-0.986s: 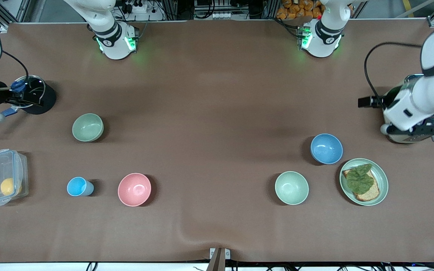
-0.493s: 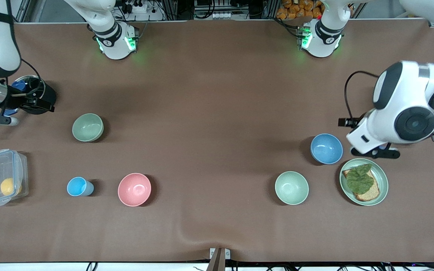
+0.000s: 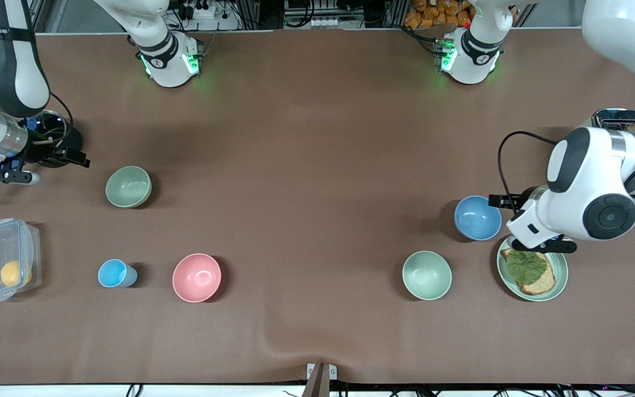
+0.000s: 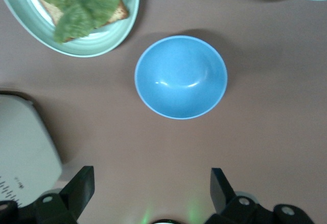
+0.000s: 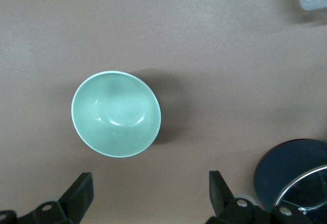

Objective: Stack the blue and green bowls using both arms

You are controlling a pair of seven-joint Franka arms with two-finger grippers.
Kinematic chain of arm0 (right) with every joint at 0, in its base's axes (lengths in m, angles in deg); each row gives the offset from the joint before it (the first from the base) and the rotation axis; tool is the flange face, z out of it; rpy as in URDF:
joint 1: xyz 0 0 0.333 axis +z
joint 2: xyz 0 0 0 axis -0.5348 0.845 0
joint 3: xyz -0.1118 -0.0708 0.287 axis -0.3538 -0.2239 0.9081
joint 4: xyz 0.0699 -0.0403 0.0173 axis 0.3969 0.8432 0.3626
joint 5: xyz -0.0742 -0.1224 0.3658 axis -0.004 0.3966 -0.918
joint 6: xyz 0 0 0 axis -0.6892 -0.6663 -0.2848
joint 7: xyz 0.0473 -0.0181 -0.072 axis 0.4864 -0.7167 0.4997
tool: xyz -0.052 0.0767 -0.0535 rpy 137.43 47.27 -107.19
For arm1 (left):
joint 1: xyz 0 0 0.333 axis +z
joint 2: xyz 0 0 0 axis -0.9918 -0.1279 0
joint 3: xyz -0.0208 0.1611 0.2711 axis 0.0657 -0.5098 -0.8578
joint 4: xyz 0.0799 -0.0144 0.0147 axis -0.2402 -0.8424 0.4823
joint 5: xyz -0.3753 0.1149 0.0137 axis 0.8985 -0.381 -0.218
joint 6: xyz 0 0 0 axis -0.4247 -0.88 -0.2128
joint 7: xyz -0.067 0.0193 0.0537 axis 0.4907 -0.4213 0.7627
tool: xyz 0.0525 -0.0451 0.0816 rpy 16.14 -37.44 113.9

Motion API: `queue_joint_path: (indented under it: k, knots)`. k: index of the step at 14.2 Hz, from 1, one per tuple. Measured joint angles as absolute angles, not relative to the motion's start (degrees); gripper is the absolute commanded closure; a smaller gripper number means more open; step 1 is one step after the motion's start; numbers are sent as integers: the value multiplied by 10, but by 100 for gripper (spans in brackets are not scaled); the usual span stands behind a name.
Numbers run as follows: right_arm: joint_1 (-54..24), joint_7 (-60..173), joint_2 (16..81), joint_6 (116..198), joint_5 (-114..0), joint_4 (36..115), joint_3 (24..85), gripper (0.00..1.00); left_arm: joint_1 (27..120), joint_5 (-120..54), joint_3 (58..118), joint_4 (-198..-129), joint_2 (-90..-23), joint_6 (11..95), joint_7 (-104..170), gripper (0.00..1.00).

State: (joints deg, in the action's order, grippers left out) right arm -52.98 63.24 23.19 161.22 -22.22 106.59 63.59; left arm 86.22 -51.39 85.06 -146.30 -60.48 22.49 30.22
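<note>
The blue bowl [image 3: 478,218] stands upright toward the left arm's end of the table; it also shows in the left wrist view [image 4: 181,76]. My left gripper [image 3: 543,243] [image 4: 152,171] hangs open and empty in the air beside it. The green bowl [image 3: 128,186] stands upright toward the right arm's end; it also shows in the right wrist view [image 5: 116,113]. My right gripper [image 3: 6,175] [image 5: 149,175] hangs open and empty beside it, next to a black pot [image 3: 55,144].
A mint bowl [image 3: 426,274] and a green plate [image 3: 561,268] with bread and lettuce sit nearer the front camera than the blue bowl. A toaster [image 3: 618,117] stands farther off. A pink bowl [image 3: 197,277], a light-blue cup [image 3: 116,273] and a clear box [image 3: 3,259] sit nearer than the green bowl.
My left arm has swung from over the toaster to beside the blue bowl. My right gripper has shifted a little toward the green bowl. No bowl has moved.
</note>
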Motion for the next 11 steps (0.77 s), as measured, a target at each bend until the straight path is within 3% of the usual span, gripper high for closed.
queue_joint_path:
  k: [6, 11]
  knots:
    - [-530, 633, 231, 1635, -222, 1081, 636, 0, 887, -542, 840, -1463, -647, 236, 302, 0]
    - [-530, 633, 231, 1663, -223, 1099, 635, 0, 892, -548, 838, -1486, -688, 344, 301, 0]
